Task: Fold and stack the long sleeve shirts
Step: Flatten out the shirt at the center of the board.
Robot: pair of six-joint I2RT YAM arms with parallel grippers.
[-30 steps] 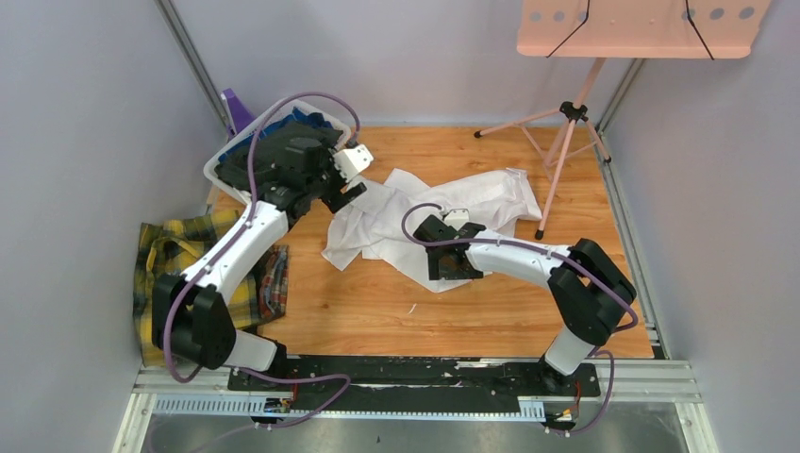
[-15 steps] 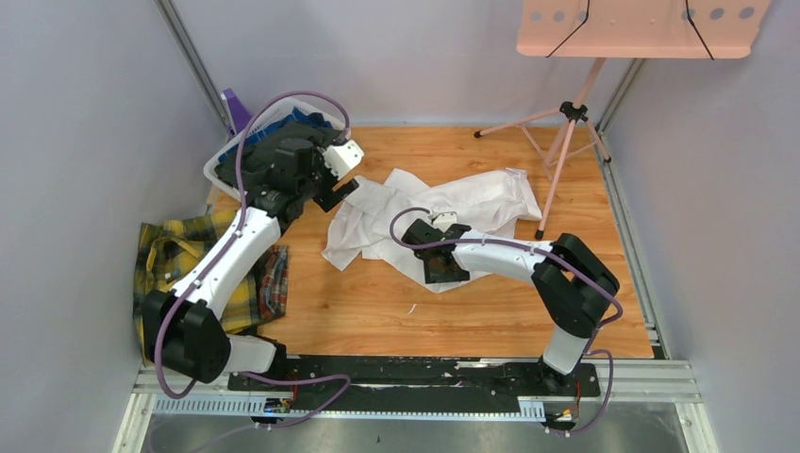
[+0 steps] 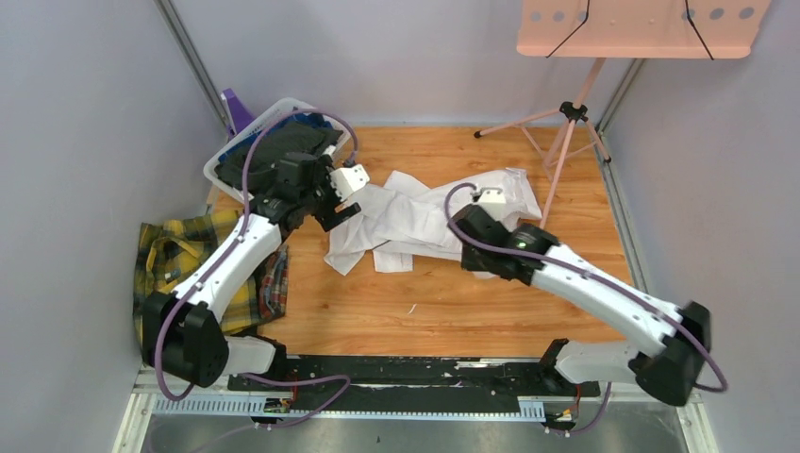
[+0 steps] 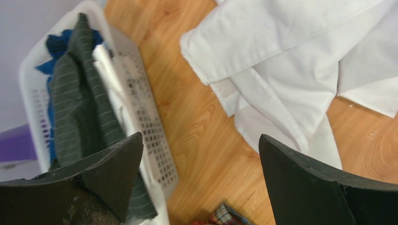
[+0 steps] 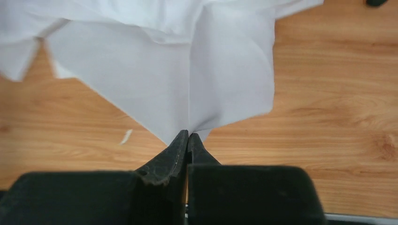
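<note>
Your right gripper (image 5: 188, 136) pinches a corner of the white shirt (image 5: 155, 84); left gripper (image 4: 199, 138) gapes empty; plaid shirt (image 3: 165, 250) partly hidden behind the left arm (image 3: 231, 264).

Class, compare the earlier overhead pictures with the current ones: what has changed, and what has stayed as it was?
The right gripper shut on the near corner of the white shirt, and rose, lifting that corner with it. The left gripper drifted slightly nearer and stayed open. The plaid shirt and the basket stayed put.
</note>
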